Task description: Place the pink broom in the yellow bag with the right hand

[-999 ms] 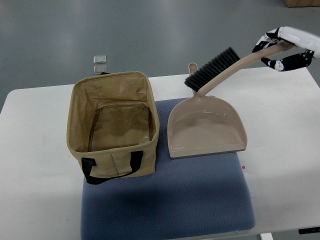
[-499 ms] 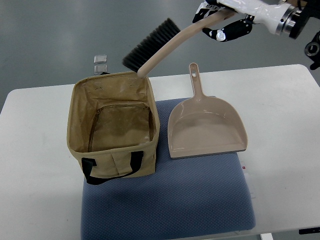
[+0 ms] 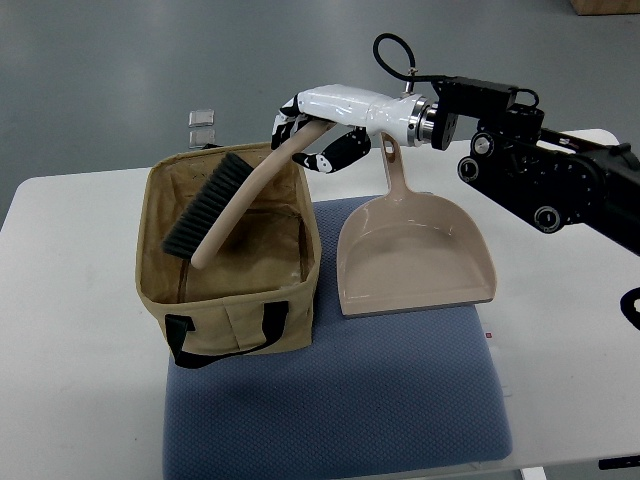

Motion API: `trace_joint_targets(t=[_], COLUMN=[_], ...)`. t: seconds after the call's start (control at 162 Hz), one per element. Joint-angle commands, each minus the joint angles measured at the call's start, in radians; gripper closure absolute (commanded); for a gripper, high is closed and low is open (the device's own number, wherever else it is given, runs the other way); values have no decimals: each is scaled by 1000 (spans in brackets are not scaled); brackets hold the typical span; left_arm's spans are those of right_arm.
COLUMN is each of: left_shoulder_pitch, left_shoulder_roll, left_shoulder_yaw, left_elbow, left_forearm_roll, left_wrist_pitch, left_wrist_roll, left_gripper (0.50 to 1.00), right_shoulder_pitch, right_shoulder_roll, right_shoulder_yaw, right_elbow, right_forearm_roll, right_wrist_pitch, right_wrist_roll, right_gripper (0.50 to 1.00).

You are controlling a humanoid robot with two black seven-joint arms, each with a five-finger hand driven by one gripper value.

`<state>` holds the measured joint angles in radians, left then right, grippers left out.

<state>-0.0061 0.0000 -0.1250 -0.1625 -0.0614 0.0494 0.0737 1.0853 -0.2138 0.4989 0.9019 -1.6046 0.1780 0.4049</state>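
Observation:
The pink broom [image 3: 235, 205], a hand brush with dark bristles and a pale pink curved handle, hangs tilted over the open mouth of the yellow bag [image 3: 228, 312]. Its bristle end is low inside the bag's opening and its handle slants up to the right. My right hand [image 3: 315, 138] is shut on the top of the handle, just above the bag's back right corner. The right arm reaches in from the right edge, over the dustpan. The left arm does not show.
A matching pink dustpan [image 3: 412, 255] lies to the right of the bag, both on a blue mat [image 3: 340, 400] on the white table [image 3: 560, 340]. Two small clear cubes [image 3: 201, 126] sit behind the bag at the table's far edge.
My right hand has swung the broom leftward and down, from above the dustpan to over the bag. The bristle end now dips into the bag's opening.

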Motion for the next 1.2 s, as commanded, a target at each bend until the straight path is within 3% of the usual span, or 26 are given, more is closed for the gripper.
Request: trace_joint_targets(t=[0.0, 0.142, 0.364, 0.795, 1.196], left_shoulder_pitch=[0, 0, 0, 0, 0], left_shoulder_roll=[0, 0, 0, 0, 0], left_shoulder_yaw=[-1, -1, 1, 1, -1], left_elbow=[0, 0, 0, 0, -2], left_forearm_roll=[0, 0, 0, 0, 0], left_wrist_pitch=[0, 0, 0, 0, 1], left_wrist_roll=[0, 0, 0, 0, 0], left_gripper=[500, 500, 500, 500, 500], right_shoulder_pitch=[-5, -25, -39, -42, -223], right_shoulder_roll=[13, 25, 25, 4, 10], right_shoulder_yaw=[-36, -40, -30, 52, 366], right_elbow=[-3, -1, 0, 8, -11], right_forearm_roll=[-14, -14, -3, 40, 509], right_wrist_pitch=[-14, -14, -40, -65, -86], right_wrist_roll=[0, 2, 3, 9, 5], right_gripper=[924, 883, 713, 668, 638])
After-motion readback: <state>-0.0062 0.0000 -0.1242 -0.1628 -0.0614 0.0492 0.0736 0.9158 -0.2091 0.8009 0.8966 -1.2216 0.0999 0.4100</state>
